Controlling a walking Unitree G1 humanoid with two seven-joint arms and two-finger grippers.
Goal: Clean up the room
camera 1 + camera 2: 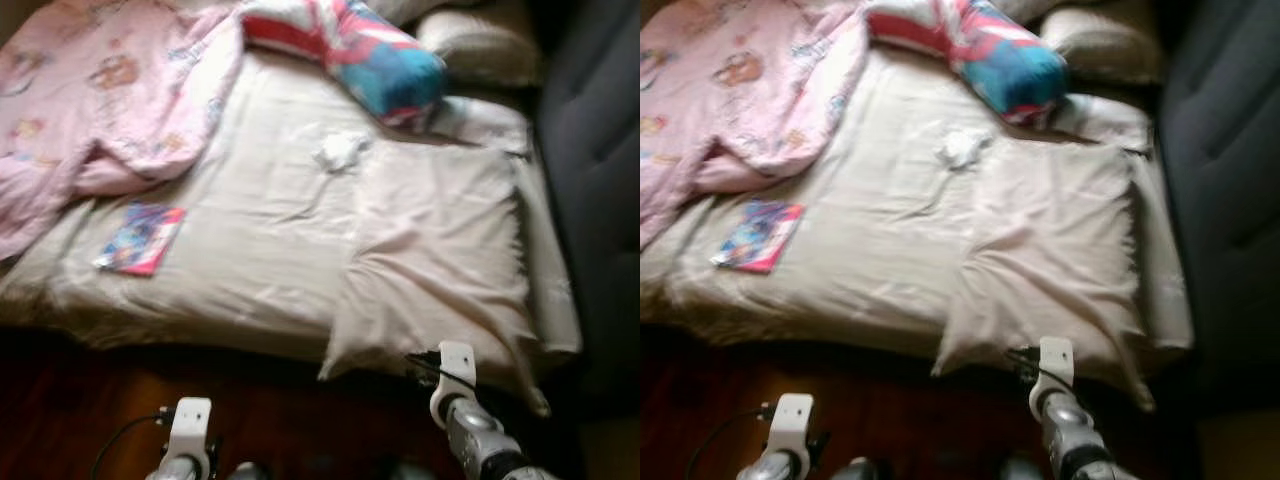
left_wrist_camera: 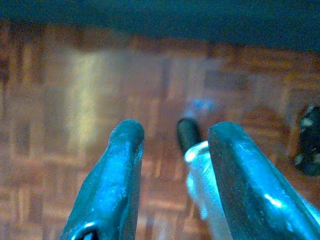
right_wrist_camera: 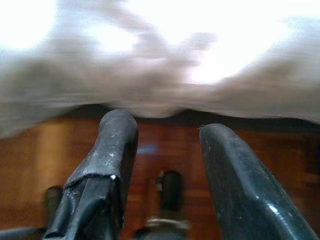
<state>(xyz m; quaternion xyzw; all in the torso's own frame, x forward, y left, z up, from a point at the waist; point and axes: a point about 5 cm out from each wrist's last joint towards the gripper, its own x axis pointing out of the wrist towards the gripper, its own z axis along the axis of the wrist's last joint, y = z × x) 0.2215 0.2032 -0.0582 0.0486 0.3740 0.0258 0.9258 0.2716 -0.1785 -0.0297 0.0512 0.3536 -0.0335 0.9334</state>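
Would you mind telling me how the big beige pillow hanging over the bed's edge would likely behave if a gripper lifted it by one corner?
The pillow looks soft and creased, so it would probably sag. Plump but likely light. Overhanging the bed, it may slide off.

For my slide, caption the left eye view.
Right arm raised toward beige pillow overhanging unmade bed.

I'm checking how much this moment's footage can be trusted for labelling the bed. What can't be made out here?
- Flat colourful booklet on the beige bedsheet: head views, cover blurred, unreadable.
- Small crumpled white item: tissue or cloth, too blurred to tell.
- Pink patterned blanket: cut off by the top and left edges.
- Large beige pillow: right wrist view, overexposed and blurred above the open right gripper.
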